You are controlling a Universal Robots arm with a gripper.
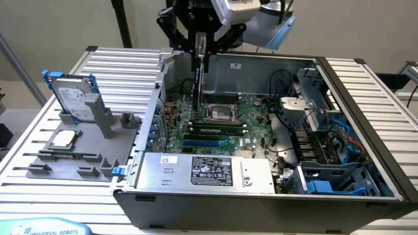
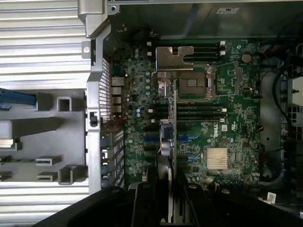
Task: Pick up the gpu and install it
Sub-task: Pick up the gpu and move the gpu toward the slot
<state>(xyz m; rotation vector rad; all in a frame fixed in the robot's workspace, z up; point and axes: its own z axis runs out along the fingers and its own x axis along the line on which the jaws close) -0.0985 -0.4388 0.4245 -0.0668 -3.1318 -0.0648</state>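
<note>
Gripper hangs over the open computer case, jaws clamped on the upper edge of the gpu. The card is held upright on edge, its lower end down among the motherboard parts, just beside the CPU socket on the exterior view's left. Cannot tell if it touches the board. In the wrist view the gpu runs edge-on from the gripper to its silver bracket. Hard drive and CPU chip sit on the grey fixture outside the case.
</note>
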